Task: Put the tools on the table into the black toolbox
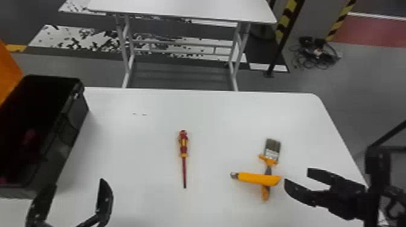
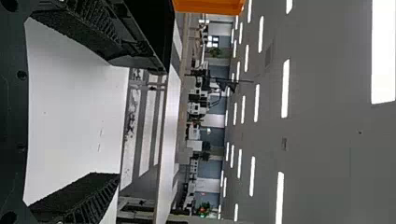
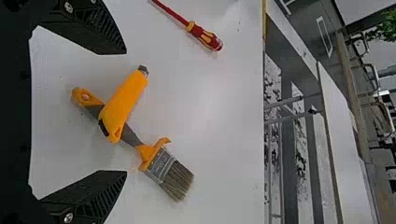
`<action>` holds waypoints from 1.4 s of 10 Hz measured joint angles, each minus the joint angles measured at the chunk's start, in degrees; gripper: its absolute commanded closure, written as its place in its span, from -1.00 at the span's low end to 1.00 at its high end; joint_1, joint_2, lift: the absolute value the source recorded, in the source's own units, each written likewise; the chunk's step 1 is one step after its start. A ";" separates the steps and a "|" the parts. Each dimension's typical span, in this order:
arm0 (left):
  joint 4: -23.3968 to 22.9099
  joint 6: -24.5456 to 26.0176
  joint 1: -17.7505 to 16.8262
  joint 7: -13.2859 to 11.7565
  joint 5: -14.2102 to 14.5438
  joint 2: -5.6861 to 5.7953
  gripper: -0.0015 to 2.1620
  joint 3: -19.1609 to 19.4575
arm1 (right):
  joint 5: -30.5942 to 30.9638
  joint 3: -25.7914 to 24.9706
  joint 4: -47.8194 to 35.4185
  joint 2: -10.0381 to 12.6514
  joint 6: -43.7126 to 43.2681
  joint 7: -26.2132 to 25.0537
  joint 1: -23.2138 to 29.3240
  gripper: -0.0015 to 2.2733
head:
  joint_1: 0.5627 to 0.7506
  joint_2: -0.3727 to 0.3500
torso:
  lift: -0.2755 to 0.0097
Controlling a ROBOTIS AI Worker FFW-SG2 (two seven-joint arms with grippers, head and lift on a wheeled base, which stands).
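The spread right gripper (image 1: 297, 180) is near the knife (image 1: 256, 178) lying across the brush (image 1: 272, 150); the spread left gripper (image 1: 75, 193) is beside the toolbox (image 1: 72, 120).

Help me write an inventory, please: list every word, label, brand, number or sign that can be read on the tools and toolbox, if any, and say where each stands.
No legible texts to quote.
Flat paintbrush with orange-and-grey handle: marks on its silvery metal band, too blurred to read.
Slim red-and-yellow screwdriver: none legible.
Orange-yellow utility knife: none legible.
Open black toolbox: none legible.
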 measured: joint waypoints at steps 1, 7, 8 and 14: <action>-0.03 0.01 0.05 0.01 0.21 0.11 -1.00 0.01 | -0.10 -0.06 -1.11 -0.44 4.23 0.43 -1.10 -0.93 | 0.41 -0.33 | 0.41; -0.02 -0.18 0.46 0.01 0.72 0.40 -1.00 0.02 | 3.19 4.09 -5.46 -3.56 18.33 0.71 -5.40 -0.99 | 0.41 -0.25 | 0.41; -0.02 -0.24 0.51 -0.02 0.72 0.40 -1.00 -0.03 | 5.06 5.83 -5.48 -3.71 21.44 0.51 -6.88 -1.00 | 0.41 -0.24 | 0.41; -0.11 -0.37 0.67 -0.16 0.82 0.65 -1.00 -0.33 | 15.06 14.13 -3.90 -5.28 31.96 4.70 -18.25 -1.00 | 0.41 -0.15 | 0.41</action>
